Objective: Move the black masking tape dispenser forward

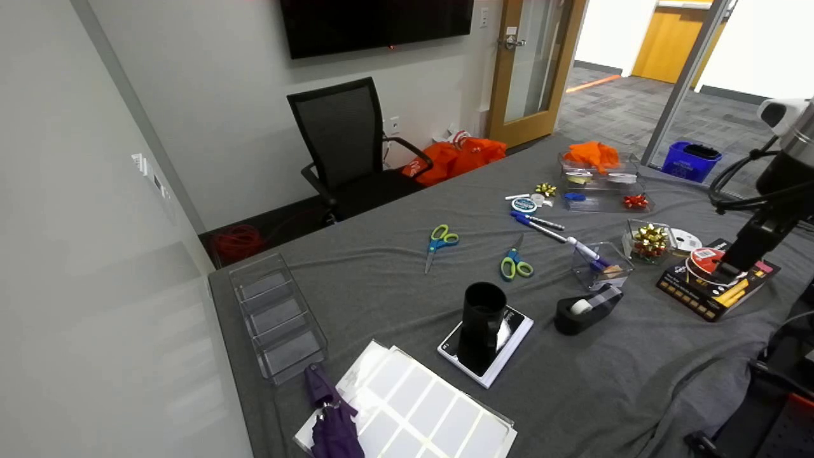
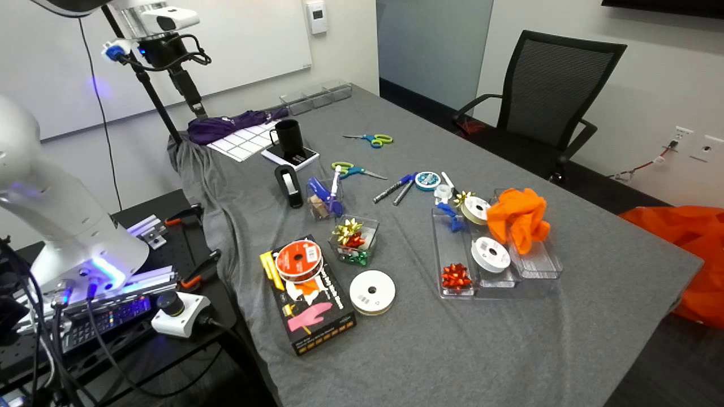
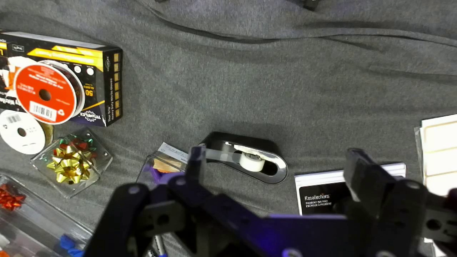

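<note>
"So, how does the pincer (image 3: 278, 164) stand?"

"Released. Its two fingers are spread wide with only air in their grasp, and it hangs above the table (image 1: 636, 381)."

"Where's the black masking tape dispenser (image 1: 586, 313)?"

"On the table, between the clear pen cup (image 1: 581, 268) and the white ink pad (image 1: 500, 356) that carries the black mug (image 1: 477, 318). In the wrist view it shows beyond the fingertips, in the gap, apart from them. Its narrow end lies just beside the cup; whether those two touch, I can't tell."

"What's in the cup?"

"A white pen (image 2: 335, 181), a blue-purple piece (image 2: 322, 192) and some tan bits (image 2: 318, 207)."

"And the mug?"

"Dark inside, so I can't tell."

"The other containers?"

"Near the cup, a clear box (image 2: 370, 230) holds gold, red and green bows (image 2: 348, 230). In an exterior view, the clear trays (image 2: 451, 246) carry another red bow (image 2: 455, 277), a blue scrap (image 2: 455, 224), white ribbon spools (image 2: 483, 249) and crumpled orange cloth (image 2: 517, 220)."

"And that carton?"

"The glove box (image 2: 317, 308)? A red-labelled spool (image 2: 289, 253) lies on top; its contents are hidden. Well apart from it, a long divided tray (image 1: 280, 321) lies near the table's edge, grey showing through its compartments."
</note>
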`<state>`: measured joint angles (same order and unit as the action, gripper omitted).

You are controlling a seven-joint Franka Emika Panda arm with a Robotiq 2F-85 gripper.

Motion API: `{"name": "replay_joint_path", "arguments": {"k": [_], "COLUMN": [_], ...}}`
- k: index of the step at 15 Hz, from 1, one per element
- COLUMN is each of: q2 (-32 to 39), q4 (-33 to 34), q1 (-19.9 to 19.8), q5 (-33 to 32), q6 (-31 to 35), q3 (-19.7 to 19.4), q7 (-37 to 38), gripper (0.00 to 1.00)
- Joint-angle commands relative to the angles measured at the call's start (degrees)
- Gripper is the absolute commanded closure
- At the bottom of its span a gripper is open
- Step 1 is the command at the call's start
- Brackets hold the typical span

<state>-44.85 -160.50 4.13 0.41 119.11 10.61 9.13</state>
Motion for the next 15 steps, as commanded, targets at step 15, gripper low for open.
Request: {"name": "replay_joint_path", "arguments": {"k": [15], "q2": [6.8], "q4": [1.4], "q1": [-2.7], "q5": [0.8], "q6": [5.7], "q3": [0.6], "q7": [6.6], "gripper": [0.00]}}
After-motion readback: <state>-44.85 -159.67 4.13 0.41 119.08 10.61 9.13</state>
